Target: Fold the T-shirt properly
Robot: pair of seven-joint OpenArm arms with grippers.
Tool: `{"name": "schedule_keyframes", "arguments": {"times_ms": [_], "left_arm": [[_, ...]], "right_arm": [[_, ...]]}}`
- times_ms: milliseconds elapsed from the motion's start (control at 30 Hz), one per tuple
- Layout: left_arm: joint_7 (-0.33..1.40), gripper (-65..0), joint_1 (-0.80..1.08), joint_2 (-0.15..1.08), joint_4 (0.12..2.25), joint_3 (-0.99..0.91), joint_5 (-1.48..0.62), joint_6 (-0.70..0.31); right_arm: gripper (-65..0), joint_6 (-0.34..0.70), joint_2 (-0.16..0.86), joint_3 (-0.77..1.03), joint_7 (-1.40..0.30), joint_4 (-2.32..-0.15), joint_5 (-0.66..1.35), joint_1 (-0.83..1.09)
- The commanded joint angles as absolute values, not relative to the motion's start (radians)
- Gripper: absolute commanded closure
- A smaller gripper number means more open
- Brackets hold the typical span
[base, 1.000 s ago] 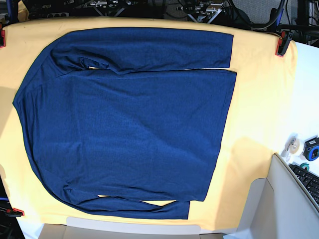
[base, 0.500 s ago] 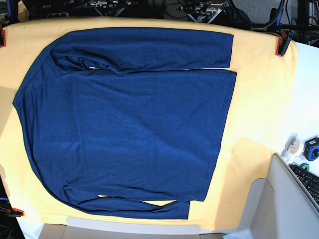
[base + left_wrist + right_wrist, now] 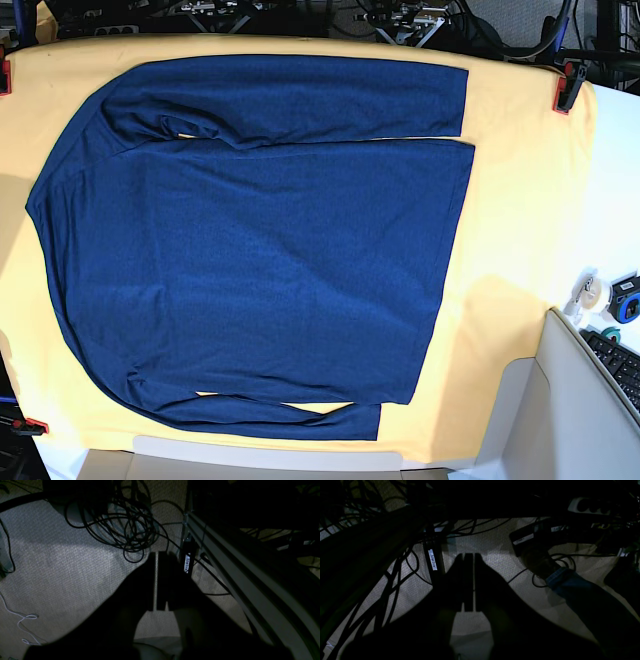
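Observation:
The T-shirt (image 3: 260,250) lies spread flat on the pale yellow cloth (image 3: 520,220) in the base view, dark navy with long sleeves. One sleeve runs along the far edge, the other along the near edge, both lying beside the body. Both grippers show at the far edge of the base view. In the left wrist view my left gripper (image 3: 157,580) hangs shut over carpeted floor, dark in shadow, holding nothing. My right gripper (image 3: 469,580) in the right wrist view is likewise shut and empty above the floor.
Red clamps (image 3: 567,85) pin the yellow cloth at its corners. A keyboard (image 3: 620,370) and small items (image 3: 595,293) sit at the right edge. Tangled cables (image 3: 125,530) and a metal frame rail (image 3: 237,567) lie under the left gripper; a person's shoe and jeans leg (image 3: 560,580) beside the right.

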State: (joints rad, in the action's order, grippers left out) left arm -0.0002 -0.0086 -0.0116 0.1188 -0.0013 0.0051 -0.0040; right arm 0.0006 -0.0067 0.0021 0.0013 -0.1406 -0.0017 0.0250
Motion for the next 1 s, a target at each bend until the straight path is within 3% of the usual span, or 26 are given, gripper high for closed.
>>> {"name": "schedule_keyframes", "arguments": {"times_ms": [0, 967], "left_arm": [[-0.005, 0.0, -0.01, -0.015, 0.124, -0.002, 0.005, -0.002], [-0.002, 0.0, -0.01, -0.013, 0.122, -0.007, -0.001, -0.002]], "right_arm": [[0.0, 0.004, -0.012, 0.002, 0.013, -0.145, 0.001, 0.027], [-0.1, -0.002, -0.03, -0.004, 0.01, -0.14, -0.005, 0.021]]}}
